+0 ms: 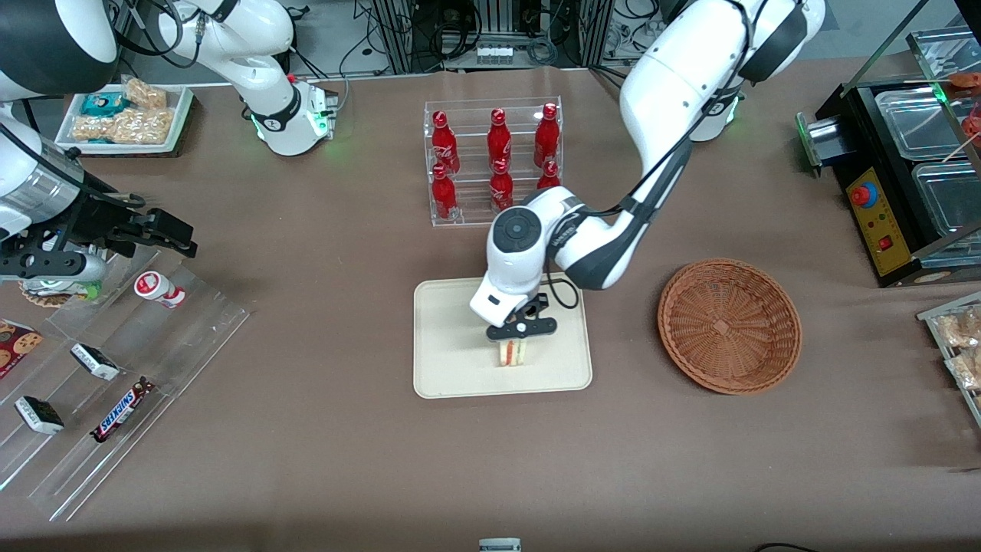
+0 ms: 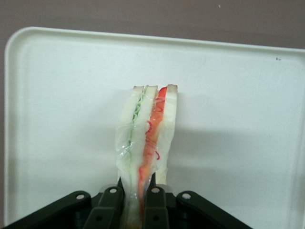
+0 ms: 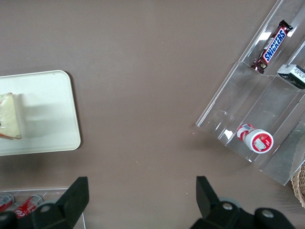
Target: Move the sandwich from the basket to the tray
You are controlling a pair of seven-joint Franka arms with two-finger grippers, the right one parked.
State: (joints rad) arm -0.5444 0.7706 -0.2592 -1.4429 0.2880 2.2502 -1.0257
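Observation:
The sandwich (image 1: 512,353), a clear-wrapped white wedge with red-orange and green filling, stands upright on the cream tray (image 1: 444,376). My left gripper (image 1: 513,343) is directly above it, shut on its top edge. In the left wrist view the black fingers (image 2: 110,202) pinch the sandwich (image 2: 147,129) over the tray (image 2: 238,95). The sandwich's lower end touches or nearly touches the tray. The wicker basket (image 1: 729,324) lies empty beside the tray, toward the working arm's end of the table. The right wrist view shows the sandwich (image 3: 10,117) on the tray (image 3: 47,124).
A clear rack of red bottles (image 1: 494,157) stands farther from the camera than the tray. A clear stepped rack with snack bars (image 1: 115,383) lies toward the parked arm's end. A black appliance (image 1: 897,169) stands toward the working arm's end. A white snack tray (image 1: 126,115) sits far back.

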